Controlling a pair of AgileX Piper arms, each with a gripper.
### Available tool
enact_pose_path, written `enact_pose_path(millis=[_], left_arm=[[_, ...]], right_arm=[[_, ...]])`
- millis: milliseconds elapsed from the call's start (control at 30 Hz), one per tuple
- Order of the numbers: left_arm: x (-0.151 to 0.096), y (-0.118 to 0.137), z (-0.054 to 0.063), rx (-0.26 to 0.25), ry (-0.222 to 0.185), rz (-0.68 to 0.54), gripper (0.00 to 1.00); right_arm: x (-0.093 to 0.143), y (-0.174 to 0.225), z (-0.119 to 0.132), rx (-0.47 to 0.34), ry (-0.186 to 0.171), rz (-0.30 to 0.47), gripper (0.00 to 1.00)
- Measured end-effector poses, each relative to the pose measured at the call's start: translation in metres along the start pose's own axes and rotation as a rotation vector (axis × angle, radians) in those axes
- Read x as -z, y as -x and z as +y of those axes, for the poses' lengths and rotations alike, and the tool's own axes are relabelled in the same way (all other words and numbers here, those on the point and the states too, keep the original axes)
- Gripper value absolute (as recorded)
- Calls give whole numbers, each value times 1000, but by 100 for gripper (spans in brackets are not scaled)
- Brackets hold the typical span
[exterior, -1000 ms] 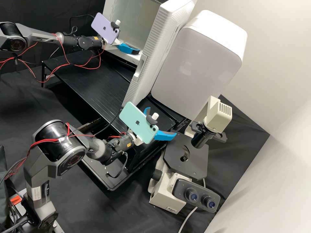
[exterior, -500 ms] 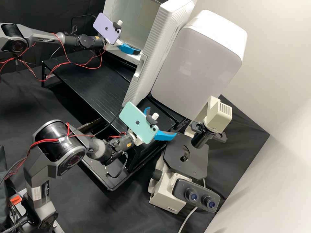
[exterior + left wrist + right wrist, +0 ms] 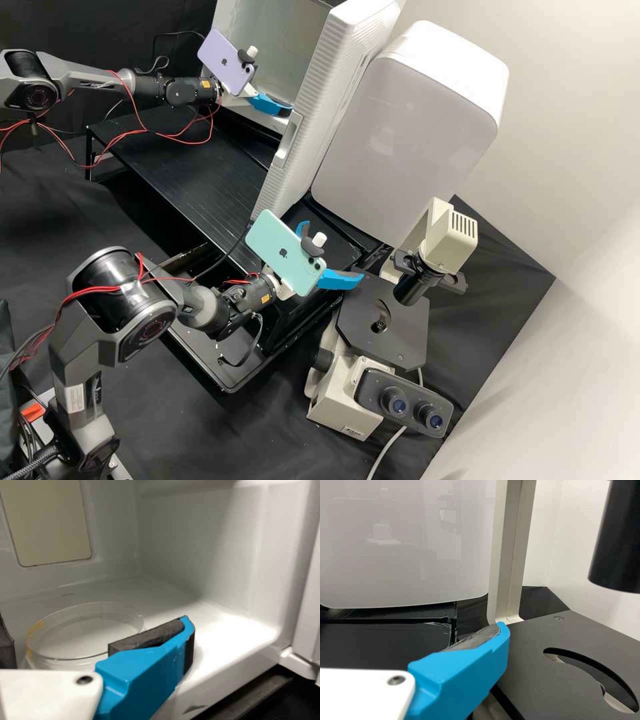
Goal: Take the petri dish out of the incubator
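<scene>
On the black table we see the white incubator with its door open and a microscope beside it, before a pale wall. Since a second ago, the left pincer went a little deeper into the chamber. It stands open, and the petri dish lies on the chamber floor between its fingers. The right pincer, near the microscope, is open.
</scene>
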Motion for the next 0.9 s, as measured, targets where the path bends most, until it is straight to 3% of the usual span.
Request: enact_pose_path(millis=[100, 533, 900], left_arm=[[-1, 0, 0, -1, -10, -6, 0], [-1, 0, -3, 7, 26, -15, 0], [-1, 0, -3, 8, 13, -20, 0]], right_arm=[[0, 0, 0, 0, 0, 0, 100], [0, 0, 0, 0, 0, 0, 100], [0, 0, 0, 0, 0, 0, 100]])
